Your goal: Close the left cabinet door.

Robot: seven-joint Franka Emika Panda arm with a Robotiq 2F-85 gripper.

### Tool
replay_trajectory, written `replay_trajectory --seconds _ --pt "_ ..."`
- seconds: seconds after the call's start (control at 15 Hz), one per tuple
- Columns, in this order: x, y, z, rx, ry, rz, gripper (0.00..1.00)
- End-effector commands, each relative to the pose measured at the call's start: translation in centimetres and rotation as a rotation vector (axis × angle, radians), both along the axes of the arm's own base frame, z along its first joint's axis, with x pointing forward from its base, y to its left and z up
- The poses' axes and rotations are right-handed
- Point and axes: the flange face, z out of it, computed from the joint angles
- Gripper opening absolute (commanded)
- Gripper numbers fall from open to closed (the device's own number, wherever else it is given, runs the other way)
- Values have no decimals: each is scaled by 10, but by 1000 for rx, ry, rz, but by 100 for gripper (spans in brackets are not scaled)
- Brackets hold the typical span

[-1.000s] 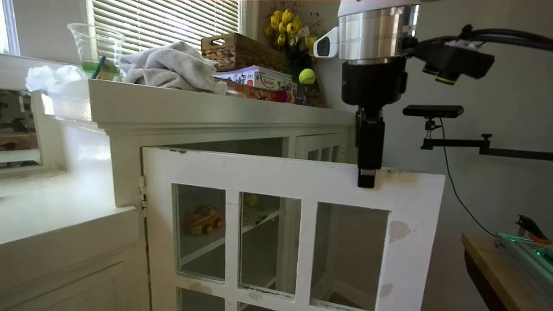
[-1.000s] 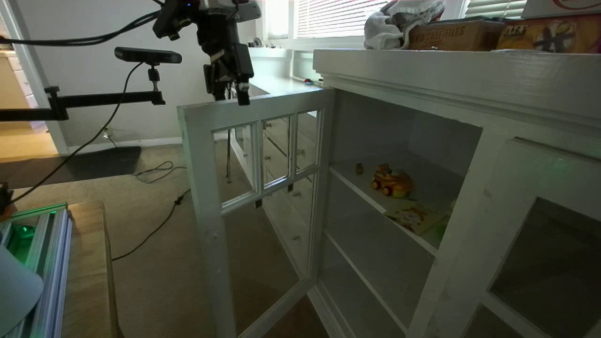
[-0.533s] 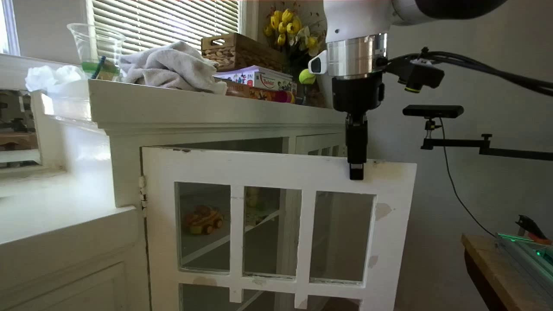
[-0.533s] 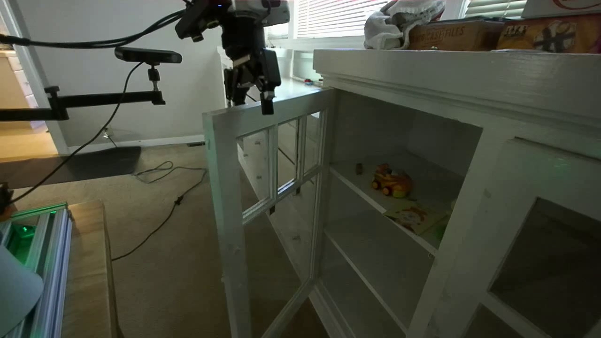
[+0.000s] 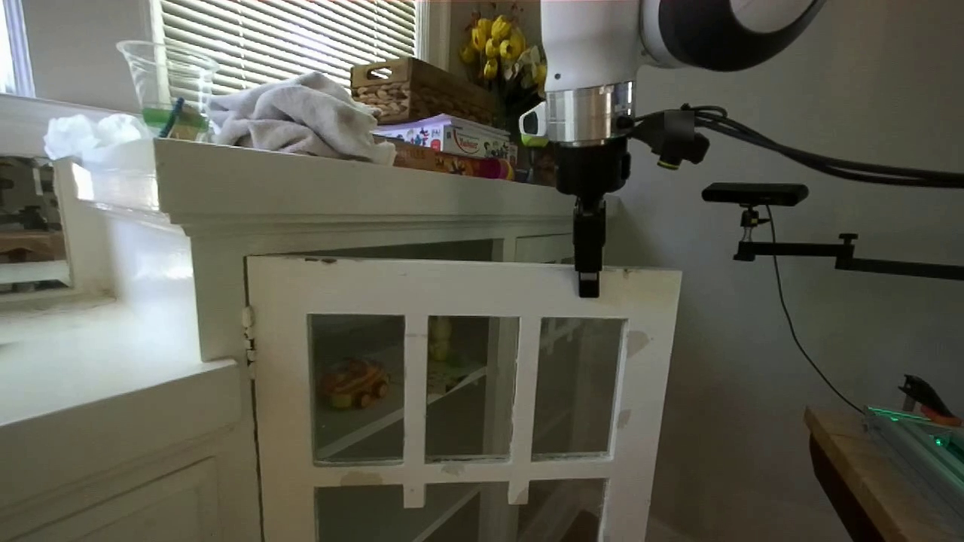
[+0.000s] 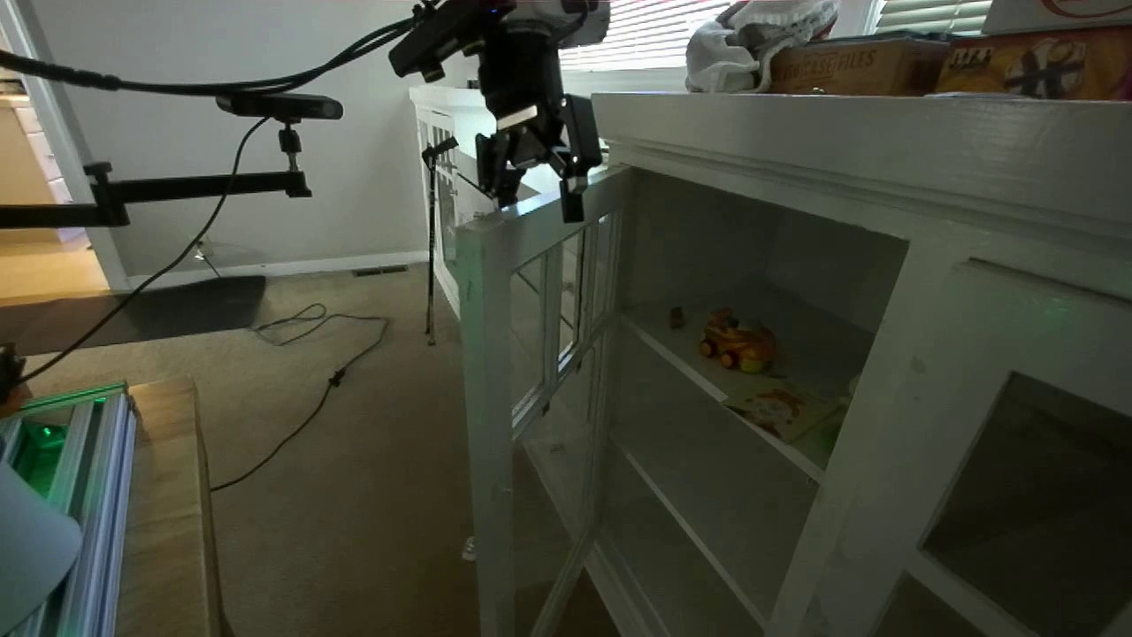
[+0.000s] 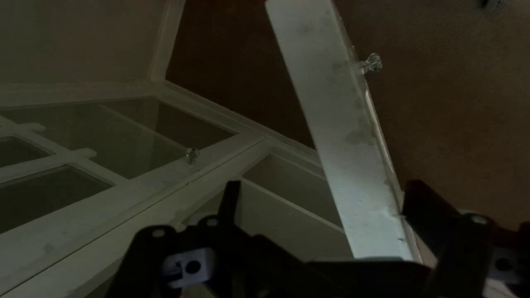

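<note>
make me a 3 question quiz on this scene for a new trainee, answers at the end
1. True or false: the open hand straddles the top edge of the left cabinet door.
2. Which sits on the upper shelf: a) a towel, b) an orange toy vehicle, c) a woven basket?
3. Is the closing finished, and what shows it?

Key: 1. True. 2. b. 3. No; the door stands swung outward, leaving the shelf exposed.

It was a room in a home.
Blinds (image 5: 301, 38), flowers (image 5: 497, 44), carpet (image 6: 354, 504) and, dimly seen, probably a toy (image 6: 741, 341) showed it.
</note>
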Motion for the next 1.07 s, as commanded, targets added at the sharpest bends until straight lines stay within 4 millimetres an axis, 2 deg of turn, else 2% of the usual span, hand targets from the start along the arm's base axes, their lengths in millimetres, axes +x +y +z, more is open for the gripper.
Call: replay_trajectory --seconds 0.0,0.73,1.0 --pt "28 -16 -1 -20 -26 26 100" --pt "98 -76 0 -74 -158 -28 100" --pt "116 -91 14 -74 -284 -56 100"
